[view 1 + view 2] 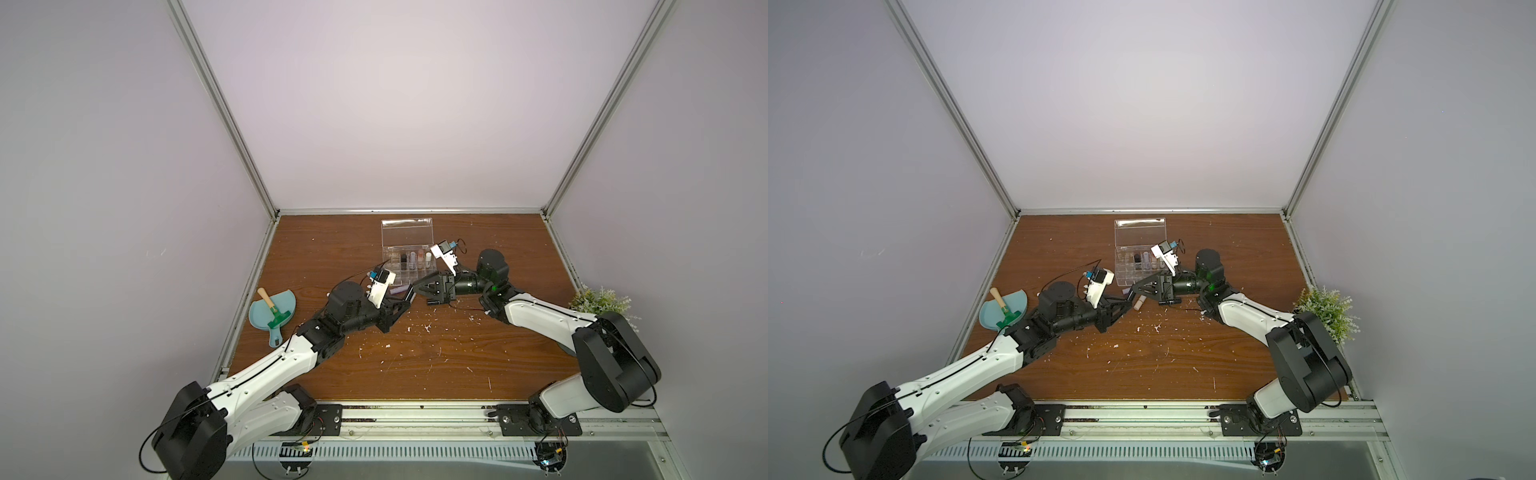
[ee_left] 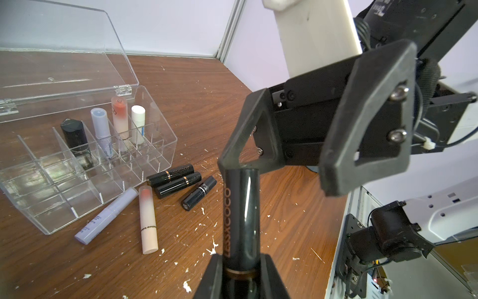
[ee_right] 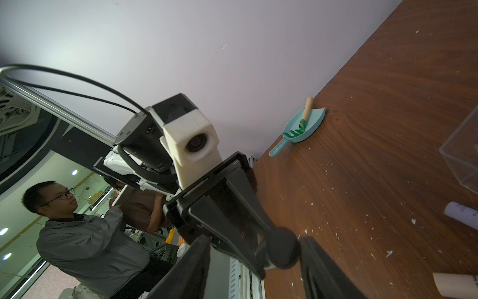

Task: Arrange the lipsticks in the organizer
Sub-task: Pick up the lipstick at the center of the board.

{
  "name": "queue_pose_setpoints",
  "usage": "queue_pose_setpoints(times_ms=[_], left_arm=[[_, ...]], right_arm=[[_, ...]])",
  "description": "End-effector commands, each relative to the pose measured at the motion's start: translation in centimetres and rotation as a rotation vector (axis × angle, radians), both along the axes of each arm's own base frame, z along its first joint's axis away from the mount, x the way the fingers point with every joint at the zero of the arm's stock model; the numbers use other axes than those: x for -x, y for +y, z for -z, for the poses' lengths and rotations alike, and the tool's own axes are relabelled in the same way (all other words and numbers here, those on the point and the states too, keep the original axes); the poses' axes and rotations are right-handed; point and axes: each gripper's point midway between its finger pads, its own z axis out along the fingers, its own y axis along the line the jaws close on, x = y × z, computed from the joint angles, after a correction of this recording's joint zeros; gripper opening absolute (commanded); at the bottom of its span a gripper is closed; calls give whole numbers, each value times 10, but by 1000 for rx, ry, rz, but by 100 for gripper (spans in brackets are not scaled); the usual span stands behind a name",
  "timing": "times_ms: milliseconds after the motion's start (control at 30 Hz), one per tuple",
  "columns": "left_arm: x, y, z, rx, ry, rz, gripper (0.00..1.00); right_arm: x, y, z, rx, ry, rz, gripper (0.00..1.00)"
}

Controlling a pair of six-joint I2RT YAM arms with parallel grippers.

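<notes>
The black lipstick [image 2: 241,214] is pinched in your left fingers [image 2: 271,277] above the middle of the desk [image 2: 284,207] (near the organizer [image 2: 77,207]). Your right fingers [image 2: 333,165] are spread round its tip. Centre them, close firmly, then release left.

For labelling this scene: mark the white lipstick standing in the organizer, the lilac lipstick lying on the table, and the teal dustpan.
white lipstick [image 2: 138,111]: left wrist view, on its cap.
lilac lipstick [image 2: 107,215]: left wrist view, middle of its barrel.
teal dustpan [image 1: 285,303]: a top view, bare inside of the pan.
</notes>
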Motion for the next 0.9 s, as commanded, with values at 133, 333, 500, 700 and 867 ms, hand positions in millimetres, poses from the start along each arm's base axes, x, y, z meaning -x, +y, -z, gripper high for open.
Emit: queue_pose_setpoints(times_ms=[133, 333, 500, 700, 867], left_arm=[[-1, -2, -19, 40, -29, 11, 19], [-2, -3, -20, 34, -31, 12, 19], [-2, -3, -20, 34, -31, 12, 19], [-4, 0, -21, 15, -32, -6, 42], [-15, 14, -13, -35, -22, -110, 73]], right_arm=[[4, 8, -21, -36, -64, -49, 54], [3, 13, -22, -40, -60, -58, 41], [3, 16, -22, -41, -61, -66, 28], [0, 17, -23, -26, -71, -52, 12], [-14, 18, -20, 49, -103, 17, 11]])
